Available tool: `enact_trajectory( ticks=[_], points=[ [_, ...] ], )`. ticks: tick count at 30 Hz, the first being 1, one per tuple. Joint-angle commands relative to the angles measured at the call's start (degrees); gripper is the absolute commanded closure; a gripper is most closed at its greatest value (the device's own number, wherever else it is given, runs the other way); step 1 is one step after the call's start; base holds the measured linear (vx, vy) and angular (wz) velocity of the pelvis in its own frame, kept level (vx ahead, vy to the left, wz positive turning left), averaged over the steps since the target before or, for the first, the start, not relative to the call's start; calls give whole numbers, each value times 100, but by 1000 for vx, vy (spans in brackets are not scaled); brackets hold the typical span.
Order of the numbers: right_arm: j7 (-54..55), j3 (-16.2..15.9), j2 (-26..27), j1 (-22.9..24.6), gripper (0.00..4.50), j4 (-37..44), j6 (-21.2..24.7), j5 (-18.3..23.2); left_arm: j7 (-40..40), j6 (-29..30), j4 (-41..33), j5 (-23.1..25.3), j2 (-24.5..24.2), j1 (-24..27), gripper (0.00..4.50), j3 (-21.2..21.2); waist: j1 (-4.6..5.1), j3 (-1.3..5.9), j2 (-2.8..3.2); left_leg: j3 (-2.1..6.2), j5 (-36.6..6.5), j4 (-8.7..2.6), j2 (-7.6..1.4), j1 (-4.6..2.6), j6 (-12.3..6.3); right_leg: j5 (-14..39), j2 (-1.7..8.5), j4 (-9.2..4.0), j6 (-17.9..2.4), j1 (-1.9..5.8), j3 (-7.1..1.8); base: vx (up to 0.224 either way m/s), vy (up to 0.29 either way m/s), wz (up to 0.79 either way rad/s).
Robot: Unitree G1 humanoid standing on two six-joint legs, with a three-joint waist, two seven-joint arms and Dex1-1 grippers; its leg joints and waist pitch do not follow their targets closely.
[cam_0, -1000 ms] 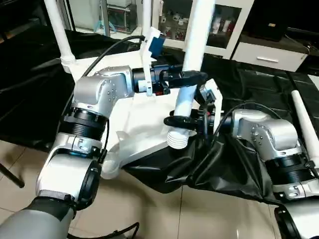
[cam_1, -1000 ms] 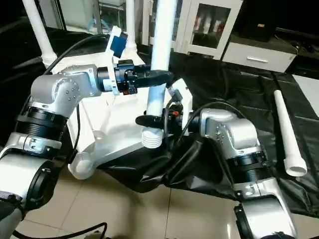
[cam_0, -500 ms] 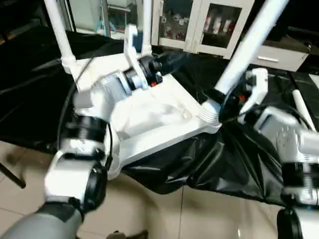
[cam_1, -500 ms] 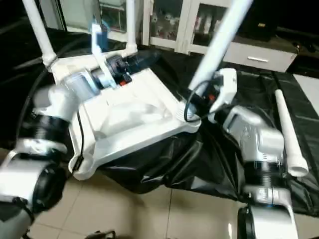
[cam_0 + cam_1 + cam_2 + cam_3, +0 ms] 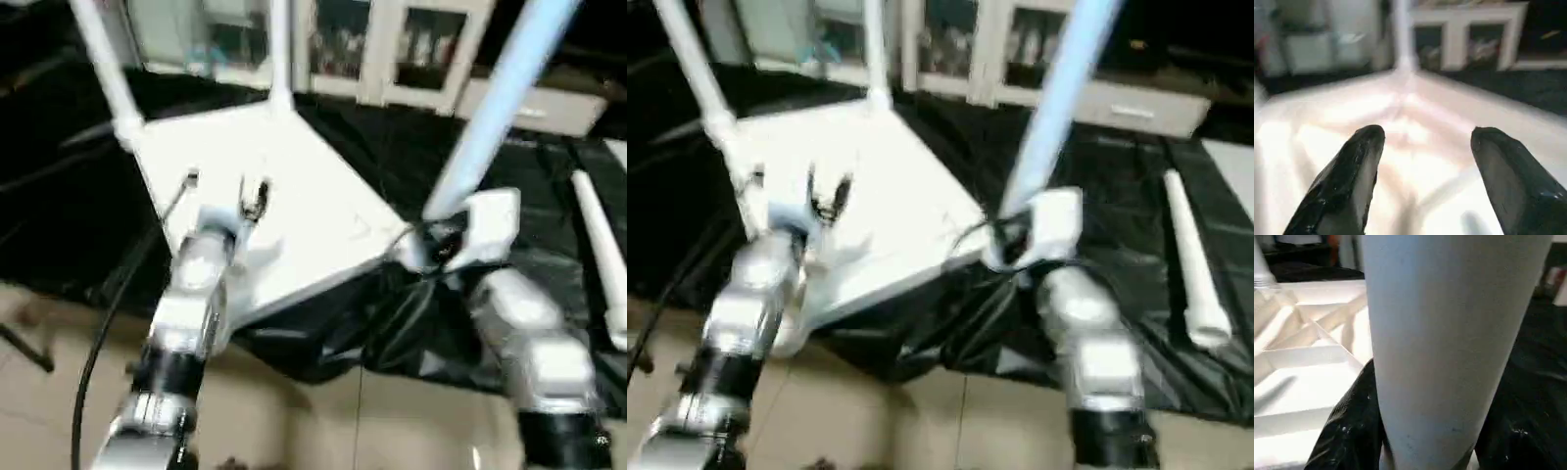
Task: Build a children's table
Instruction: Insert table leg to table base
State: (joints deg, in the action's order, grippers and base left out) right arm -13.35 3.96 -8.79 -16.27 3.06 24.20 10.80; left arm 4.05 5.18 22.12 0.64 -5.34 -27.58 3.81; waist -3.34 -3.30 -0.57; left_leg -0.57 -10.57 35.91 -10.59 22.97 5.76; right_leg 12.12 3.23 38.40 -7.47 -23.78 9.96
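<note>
Holding a leg [image 5: 500,108] at the top's [image 5: 284,196] near corner, right gripper [image 5: 441,245] clamped on it.

Head views: the top lies upside down on the black cover [image 5: 59,196], two legs stand at its far corners, one leg [image 5: 598,255] lies at right. Left wrist view: left gripper [image 5: 1425,171] wide, empty, over the top. Right wrist view: black fingers [image 5: 1352,431] grip the leg.

White ribbed tabletop [image 5: 294,186], white legs [image 5: 500,108], black table cover [image 5: 470,176], silver forearms [image 5: 534,343], black fingers [image 5: 1347,181].
</note>
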Motion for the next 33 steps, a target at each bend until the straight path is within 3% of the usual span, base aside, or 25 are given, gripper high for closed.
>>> enact_trajectory(
  ticks=[1, 3, 4, 5, 6, 8, 9, 10, 11, 12, 13, 14, 15, 16, 17, 19, 21, 22, 24, 25, 26, 27, 28, 30, 33],
  points=[
    [130, 177, -52, -24, 261, -23, -153, -62, -102, -14, -178, 1, 110, -37, 116, -56, 39, 377, 97, 606, -1515, -923, -552, -147, -1678, 1031, 231, 59, -1255, 171, -414, 13, -229, 76],
    [223, 98, -72, 81, 261, -117, -321, -285, -190, -130, -418, 188, 123, 141, 116, -152, -12, 300, -162, 418, -1845, -566, -30, 262, -987, 1928, 466, -366, -1607, 396, -454, -27, -266, 67],
    [223, 98, -72, 81, 261, -117, -321, -285, -190, -130, -418, 188, 123, 141, 116, -152, -209, 399, -373, -484, -1459, 1177, 461, 86, -594, 3590, 912, -1258, -1450, 200, -17, -59, -285, 56],
    [394, 94, -78, 157, 261, -143, -379, -443, -132, -52, -561, 285, 79, 196, 116, -245, -298, 380, -282, -781, -1505, 1393, 374, 95, -666, 3676, 907, -1193, -1377, 204, 0, -41, -272, 41],
    [425, 94, -74, 196, 261, -130, -400, -470, -161, -59, -623, 416, 36, 233, 116, -328, -263, 277, -347, -958, -2057, 1168, 358, 4, -1007, 3255, 654, -1086, -899, 285, -441, -41, -272, 41],
    [463, 80, -84, 237, 261, -113, -418, -521, -187, 47, -659, 472, 25, 255, 116, -364, -304, 397, -244, -971, -1947, 769, 270, -123, -1120, 3293, 640, -1129, 11, 471, -443, -27, -240, 13],
    [462, 65, -97, 324, 261, -62, -335, -506, -248, 68, -683, 424, 58, 300, 116, -368, -345, 452, -112, -730, -1317, 188, -30, -353, -1399, 2533, 232, -1133, 1150, 385, -196, -35, -244, 15],
    [439, 73, -95, 361, 261, -36, -326, -451, -208, 54, -687, 352, 77, 307, 116, -353, -331, 555, 110, 182, -495, -479, -1870, -719, -1970, 1443, 401, -111, 1537, 200, -146, -41, -248, 15],
    [397, 92, -79, 388, 261, -1, -320, -380, -111, -9, -689, 285, 74, 304, 116, -355, -256, 529, 28, 186, -191, -480, -2141, -845, -2215, 1148, 612, 409, 1312, -140, -463, -17, -174, 7],
    [354, 112, -45, 420, 261, 43, -299, -288, 28, -83, -700, 198, 66, 294, 116, -355, -189, 468, -223, -523, 453, 49, -912, -639, -2195, -438, 828, 225, 498, -382, -1290, -17, -174, 7],
    [351, 113, -21, 431, 261, 56, -262, -255, 75, -108, -717, 163, 65, 292, 116, -348, -310, 442, -333, -664, 293, 341, -328, -406, -1805, -500, 830, -132, 854, -184, -1487, 4, -180, 4],
    [359, 120, 18, 444, 261, 68, -217, -222, 119, -130, -745, 122, 72, 290, 116, -333, -573, 499, -360, -575, -440, 517, 131, 38, -1053, -571, 1039, -410, 1799, 402, -1688, -41, -216, 2],
    [364, 123, 30, 446, 261, 69, -206, -213, 128, -135, -752, 110, 75, 289, 116, -327, -533, 469, -389, -857, -861, 723, 326, -125, -600, 454, 490, -693, 2220, 103, -1864, -41, -216, 2],
    [342, 55, 25, 455, 261, 70, -207, -242, 206, -73, -805, 53, 78, 298, 116, -315, -564, 351, -516, -807, -1251, 731, 516, 8, -500, 2393, 277, -698, 1878, 480, -1843, -69, -161, -33],
    [334, 33, 21, 458, 261, 71, -214, -256, 222, -56, -820, 42, 79, 301, 116, -314, -629, 325, -429, -765, -1269, 680, 504, -102, -426, 3114, 206, -739, 1698, 460, -1911, -39, -107, -59],
    [312, -54, 36, 462, 261, 50, -256, -317, 238, -10, -863, 22, 77, 315, 116, -300, -539, 138, -129, -675, -1843, 89, 244, -811, -353, 4731, -140, -1081, 1215, 239, -1820, -38, -77, -61],
    [274, -161, 29, 439, 261, 8, -299, -399, 233, 15, -886, 31, 52, 320, 116, -313, -303, 116, 49, -197, -3710, -830, -773, -1335, -624, 3856, -49, -333, 823, -9, -992, -36, 3, -73],
    [210, -223, -2, 431, 261, -7, -275, -412, 233, 21, -889, 23, 48, 322, 116, -312, -266, 202, 39, 55, -4756, -1277, -902, -1084, -906, 1495, 142, 442, 505, 322, -648, -24, 1, -41],
    [131, -313, -54, 419, 261, -24, -281, -444, 248, 31, -898, 20, 26, 325, 116, -324, -62, 171, -74, -226, -4904, -1269, -602, -1124, -1171, 649, 282, 257, 433, 333, -648, 0, 0, 0],
    [108, -345, -74, 416, 261, -25, -291, -456, 258, 32, -910, 24, 11, 330, 116, -332, -5, 233, -213, -468, -4072, -887, -47, -1045, -1208, 1579, 428, -373, 592, 671, -932, 59, -63, -28],
    [67, -355, -68, 405, 261, -20, -261, -417, 272, 44, -928, 7, 11, 339, 116, -315, -317, 266, -286, -655, -1958, 202, 365, -360, -1021, 4539, 1137, -1097, 996, 1292, -1451, 47, -83, -22],
    [-27, -427, -112, 397, 261, 0, -314, -433, 280, 78, -989, 24, -9, 382, 116, -310, -434, 367, -429, -527, -1035, 759, 367, -84, -862, 4986, 1184, -1073, 695, 1386, -1711, 47, -83, -22],
    [-41, -437, -116, 408, 261, 16, -323, -431, 297, 102, -1030, 9, -10, 420, 116, -309, -466, 350, -437, -461, -735, 803, 372, 102, -797, 4481, 1109, -997, 551, 1491, -1630, 99, -64, -4],
    [-98, -456, -130, 417, 261, 18, -335, -423, 286, 141, -1124, 22, -41, 527, 116, -323, -429, 279, -397, -490, 186, 678, 331, 245, -642, 3085, 918, -1051, 60, 1374, -1228, 152, -49, -8],
    [-134, -473, -148, 427, 261, 4, -348, -441, 372, 276, -1301, -17, -90, 734, 116, -361, -332, 304, 70, -553, 290, -418, -34, -284, -817, 2509, 386, -1235, 44, 1288, -440, 198, 20, 3]
  ],
)
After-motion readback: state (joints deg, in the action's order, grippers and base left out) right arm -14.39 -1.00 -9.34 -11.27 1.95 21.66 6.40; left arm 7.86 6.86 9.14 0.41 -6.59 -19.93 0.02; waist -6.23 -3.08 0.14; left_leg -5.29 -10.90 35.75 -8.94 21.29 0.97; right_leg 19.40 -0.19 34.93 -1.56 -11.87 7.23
